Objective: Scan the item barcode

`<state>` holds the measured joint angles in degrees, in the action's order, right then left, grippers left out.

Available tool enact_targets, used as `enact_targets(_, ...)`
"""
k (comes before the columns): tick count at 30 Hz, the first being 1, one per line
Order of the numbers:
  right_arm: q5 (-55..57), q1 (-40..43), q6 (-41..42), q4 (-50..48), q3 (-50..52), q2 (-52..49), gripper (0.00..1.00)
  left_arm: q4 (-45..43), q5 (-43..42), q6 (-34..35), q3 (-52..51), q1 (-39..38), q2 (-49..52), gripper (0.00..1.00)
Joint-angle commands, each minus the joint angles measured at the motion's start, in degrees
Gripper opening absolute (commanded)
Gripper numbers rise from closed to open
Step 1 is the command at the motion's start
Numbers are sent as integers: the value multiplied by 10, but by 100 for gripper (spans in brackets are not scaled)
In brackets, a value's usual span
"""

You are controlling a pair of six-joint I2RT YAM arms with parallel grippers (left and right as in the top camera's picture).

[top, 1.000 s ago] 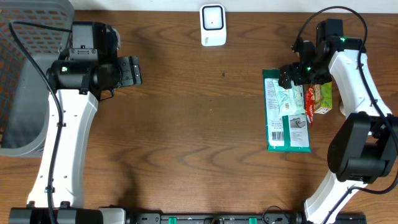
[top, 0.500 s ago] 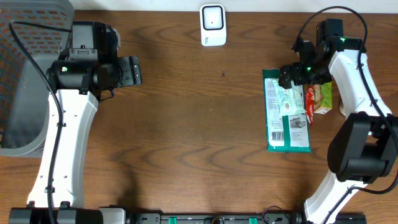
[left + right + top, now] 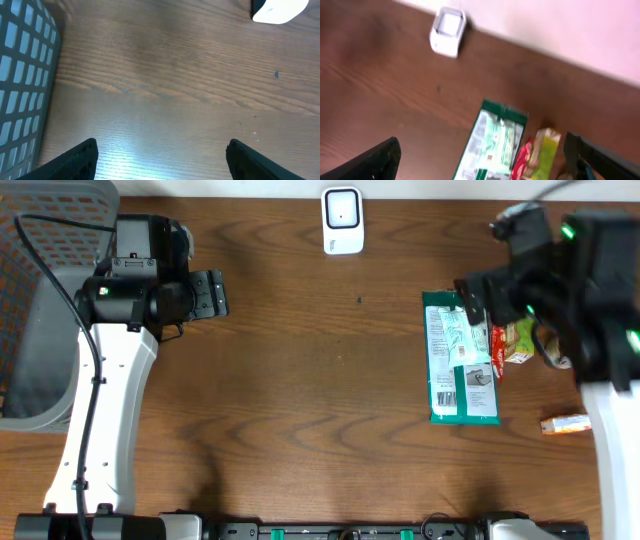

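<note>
A grey basket (image 3: 40, 330) sits at the wooden table's (image 3: 320, 380) left edge. Just beside it the left gripper (image 3: 160, 155) gapes wide, empty. The right gripper (image 3: 485, 157), equally wide and empty, hangs over the green packet (image 3: 460, 360), which lies flat at the right. The white scanner (image 3: 342, 220) stands at the far edge.

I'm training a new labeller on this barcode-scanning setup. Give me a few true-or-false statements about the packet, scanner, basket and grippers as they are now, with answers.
1. The green packet lies flat on the table, held by neither gripper. True.
2. The left gripper is shut on the scanner. False: it is open and empty, and the scanner stands apart from it at the table's far edge.
3. The right gripper is open. True.
4. The grey basket sits beside the right arm. False: it is at the table's edge beside the left arm.
</note>
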<state>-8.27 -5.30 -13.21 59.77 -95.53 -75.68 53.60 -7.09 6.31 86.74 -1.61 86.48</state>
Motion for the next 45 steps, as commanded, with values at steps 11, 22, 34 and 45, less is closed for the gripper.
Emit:
enact_targets(11,78,-18,-11,9,29,232,99,2,7,-3,-3,3,-3,83)
enact_targets(22,41,-18,-66,-331,354,501,99,2,7,-3,-3,3,-3,83)
enact_targets(34,24,-11,-66,-705,715,721,99,2,7,-3,-3,3,-3,83)
enact_targets(45,21,-12,-55,-728,846,754,99,2,7,-3,-3,3,-3,83)
